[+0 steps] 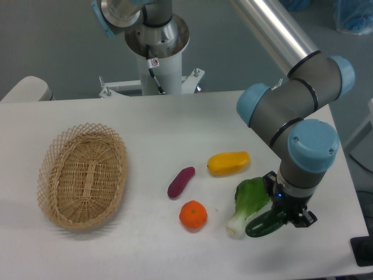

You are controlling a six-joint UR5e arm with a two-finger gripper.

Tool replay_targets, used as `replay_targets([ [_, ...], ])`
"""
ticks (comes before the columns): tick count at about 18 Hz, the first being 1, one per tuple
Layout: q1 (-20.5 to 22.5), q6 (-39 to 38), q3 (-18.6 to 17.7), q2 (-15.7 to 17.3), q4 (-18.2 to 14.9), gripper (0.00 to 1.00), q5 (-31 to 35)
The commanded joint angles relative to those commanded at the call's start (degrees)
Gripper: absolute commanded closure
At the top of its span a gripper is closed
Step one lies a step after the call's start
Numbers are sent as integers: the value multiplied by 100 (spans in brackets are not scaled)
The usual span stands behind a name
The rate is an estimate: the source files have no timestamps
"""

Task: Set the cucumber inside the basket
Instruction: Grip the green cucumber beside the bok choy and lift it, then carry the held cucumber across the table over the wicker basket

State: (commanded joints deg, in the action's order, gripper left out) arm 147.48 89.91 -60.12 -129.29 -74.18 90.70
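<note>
Tan wicker is what you meet first: the basket (83, 177) sits near the desk's (175, 128) left edge, oval and shallow. Moving right, toward the middle of the desk you have the small purple piece (180, 182), with the orange (193, 214) just below it nearer the front edge and a yellow vegetable (229, 163) beyond. Next comes the bok choy (248, 204), leaves up, white stem toward the front edge. Just beside its stem, near the front right corner, the dark green cucumber (263, 224) hangs above the desk with the gripper (285, 217) right over its right end; the jaws are clenched on it.
</note>
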Motion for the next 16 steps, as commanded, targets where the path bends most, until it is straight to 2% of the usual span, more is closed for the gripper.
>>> replay_targets([
  [10, -35, -140, -88, 44, 0, 93, -35],
  [16, -307, -676, -790, 579, -17, 94, -193],
])
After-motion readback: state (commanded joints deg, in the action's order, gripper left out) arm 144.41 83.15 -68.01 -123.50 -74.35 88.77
